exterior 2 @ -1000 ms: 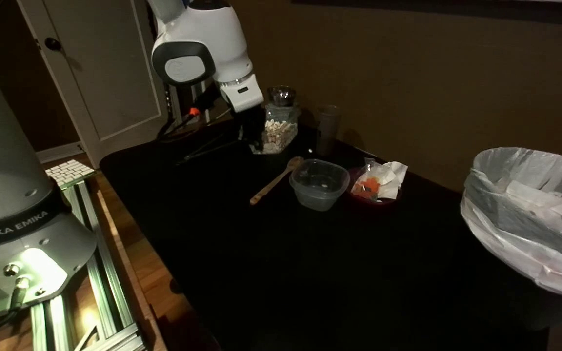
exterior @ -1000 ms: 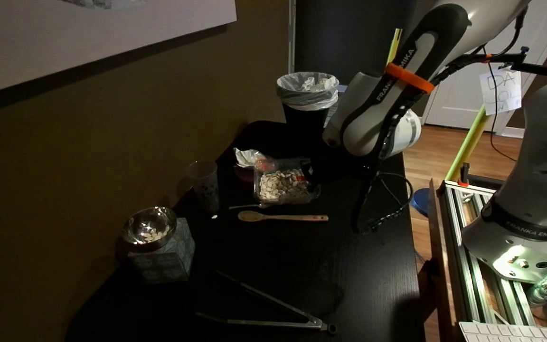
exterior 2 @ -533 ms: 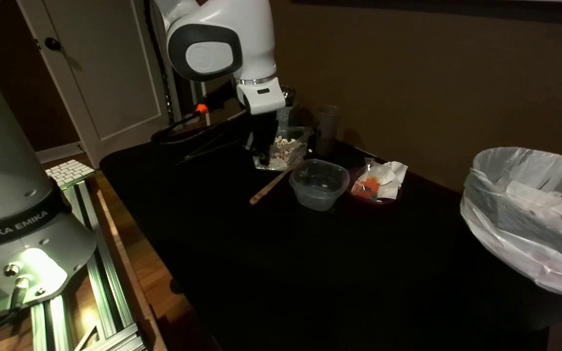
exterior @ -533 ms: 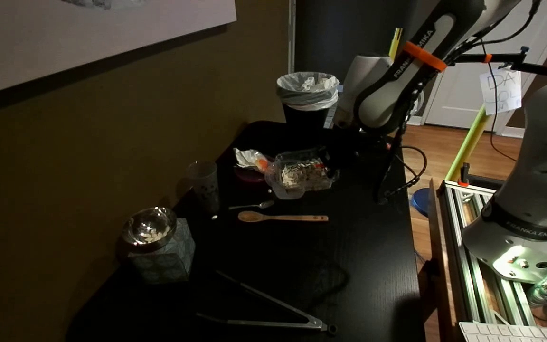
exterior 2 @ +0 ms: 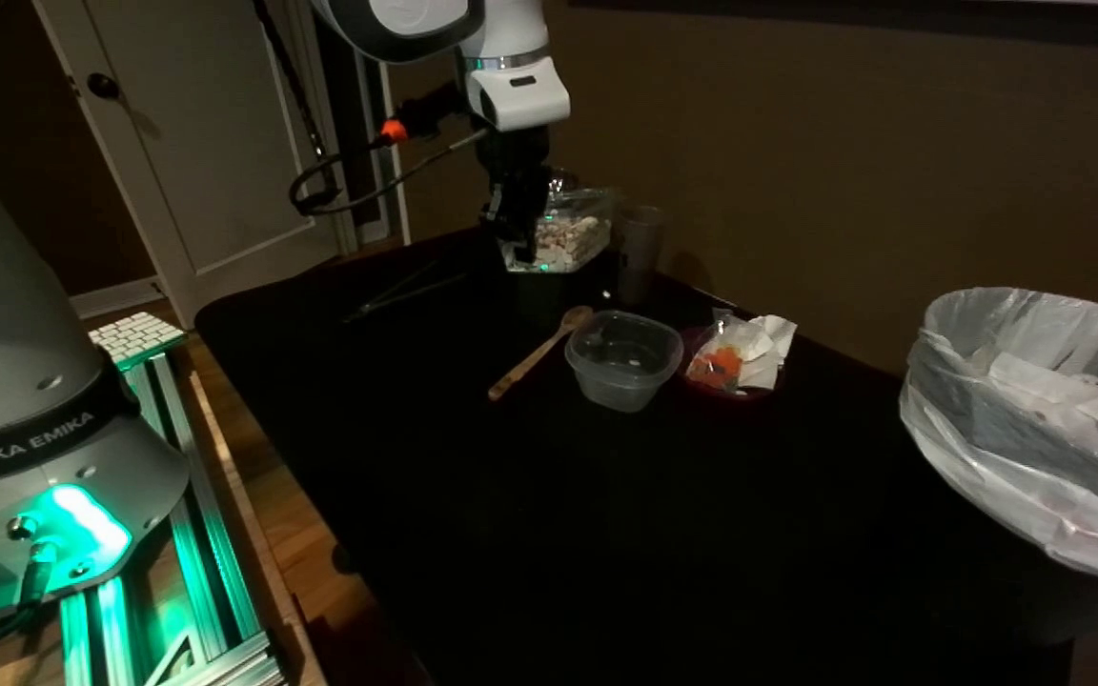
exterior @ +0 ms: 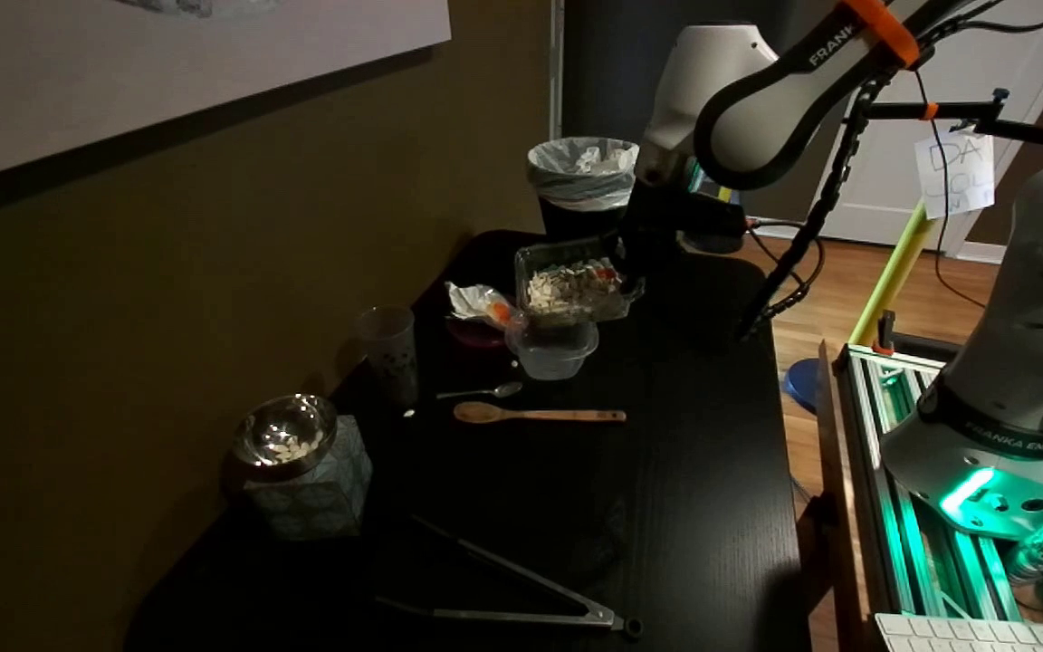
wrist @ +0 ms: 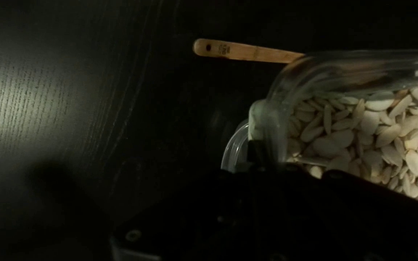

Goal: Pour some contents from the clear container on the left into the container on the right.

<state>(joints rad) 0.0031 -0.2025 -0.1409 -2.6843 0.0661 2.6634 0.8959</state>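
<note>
A clear container of pale seeds, its wall seen in both exterior views (exterior: pixel 567 317) (exterior 2: pixel 597 202), is held up off the black table (exterior 2: pixel 663 534). My gripper (exterior: pixel 619 258) is shut on one wall of it; the gripper also shows in an exterior view (exterior 2: pixel 522 250). In the wrist view the dark fingers (wrist: pixel 263 168) pinch the seed container's near edge (wrist: pixel 361 67), and the fingertips are hard to see. A smaller, nearly empty clear container (exterior: pixel 556 353) stands on the table, also in an exterior view (exterior 2: pixel 621 386). Only its rim (wrist: pixel 234 150) shows in the wrist view.
A wooden spoon (exterior 2: pixel 541 354) and a small metal spoon (exterior: pixel 481 392) lie nearby. A tall cup (exterior 2: pixel 641 250) stands by the wall. A dark red bowl (exterior 2: pixel 735 393) holds wrappers. A metal bowl (exterior: pixel 259 435) sits on a box (exterior: pixel 313 498). Tongs (exterior: pixel 521 619) and a bin (exterior: pixel 585 192) also show.
My gripper has lifted the seed container and moved it off the line of the smaller container in an exterior view. The smaller container has not moved. The base light turned from white to green.
</note>
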